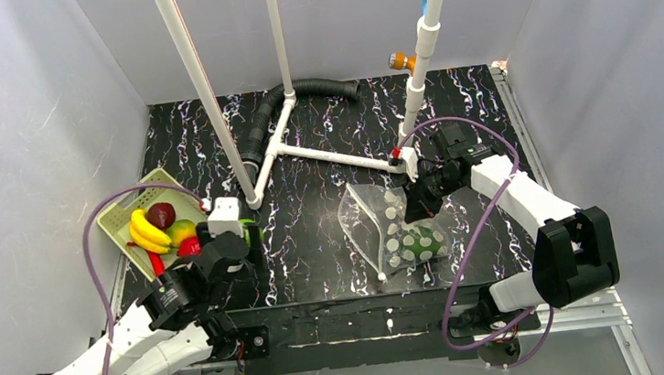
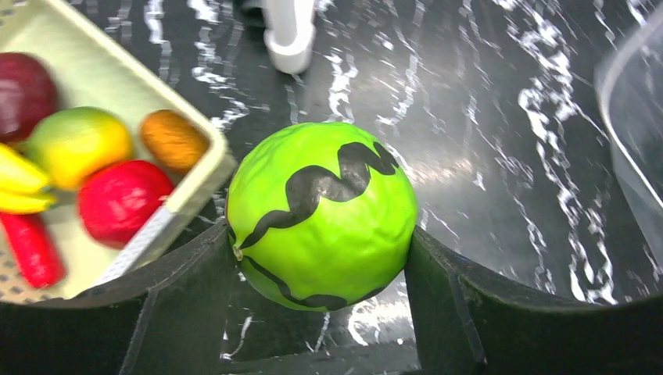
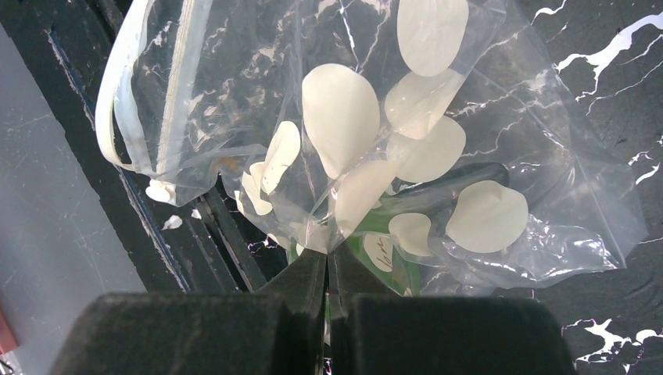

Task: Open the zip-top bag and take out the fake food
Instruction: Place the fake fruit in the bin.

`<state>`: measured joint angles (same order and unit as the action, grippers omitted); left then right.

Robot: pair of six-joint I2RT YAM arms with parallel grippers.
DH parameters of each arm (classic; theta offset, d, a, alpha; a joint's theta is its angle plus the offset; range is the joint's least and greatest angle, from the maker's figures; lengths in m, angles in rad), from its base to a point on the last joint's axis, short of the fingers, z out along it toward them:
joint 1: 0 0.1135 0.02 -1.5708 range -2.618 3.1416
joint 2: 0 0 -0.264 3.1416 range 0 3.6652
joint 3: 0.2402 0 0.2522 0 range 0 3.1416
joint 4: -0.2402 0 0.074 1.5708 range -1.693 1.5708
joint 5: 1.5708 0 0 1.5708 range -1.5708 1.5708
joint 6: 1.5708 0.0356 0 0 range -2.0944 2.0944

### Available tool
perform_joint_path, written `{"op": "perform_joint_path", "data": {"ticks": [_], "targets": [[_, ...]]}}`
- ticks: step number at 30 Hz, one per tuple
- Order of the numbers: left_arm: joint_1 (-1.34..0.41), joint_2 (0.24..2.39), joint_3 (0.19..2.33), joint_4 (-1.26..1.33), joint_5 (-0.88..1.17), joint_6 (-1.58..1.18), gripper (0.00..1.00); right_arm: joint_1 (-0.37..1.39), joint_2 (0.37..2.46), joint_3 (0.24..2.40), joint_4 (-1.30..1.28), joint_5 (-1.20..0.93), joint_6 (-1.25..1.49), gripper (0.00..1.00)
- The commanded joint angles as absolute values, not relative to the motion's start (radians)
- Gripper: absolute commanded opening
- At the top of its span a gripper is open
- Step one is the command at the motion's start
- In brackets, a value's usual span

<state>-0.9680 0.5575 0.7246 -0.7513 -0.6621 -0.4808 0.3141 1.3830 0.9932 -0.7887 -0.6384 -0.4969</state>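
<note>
The zip-top bag [image 1: 387,228], clear with pale dots, lies on the black marbled table with its mouth gaping toward the left. My right gripper [image 1: 417,202] is shut on a pinch of the bag [image 3: 352,117] and lifts that part. A green piece [image 3: 391,262] of fake food shows inside the bag, just past the fingertips. My left gripper [image 1: 246,237] is shut on a green ball with black wavy stripes [image 2: 320,215], both fingers against its sides, right beside the basket's corner.
A pale green basket [image 1: 120,217] at the left edge holds a banana [image 1: 147,231], a dark red fruit [image 1: 162,214], a yellow-green fruit [image 2: 78,144], a red fruit [image 2: 121,199], a chili [image 2: 31,248] and an orange-brown piece [image 2: 172,139]. White pipes [image 1: 325,156] and a black hose [image 1: 301,94] cross the back.
</note>
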Motion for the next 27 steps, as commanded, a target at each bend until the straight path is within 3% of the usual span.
{"op": "perform_joint_path", "data": {"ticks": [1,15,20,25,27], "targets": [[-0.880,0.514,0.753,-0.794,-0.861,-0.510,0.00,0.311,1.385,1.013,-0.787,-0.638,-0.495,0.02],[-0.153,0.733,0.689,-0.483,-0.405,-0.420,0.00,0.309,1.386,1.013,-0.790,-0.642,-0.495,0.02],[-0.004,0.887,0.731,-0.413,-0.309,-0.442,0.00,0.308,1.387,1.013,-0.794,-0.646,-0.497,0.02],[0.051,1.010,0.793,-0.425,-0.360,-0.471,0.39,0.310,1.390,1.014,-0.798,-0.647,-0.498,0.02],[0.056,1.028,0.802,-0.428,-0.377,-0.464,0.60,0.309,1.390,1.014,-0.798,-0.648,-0.500,0.02]]}}
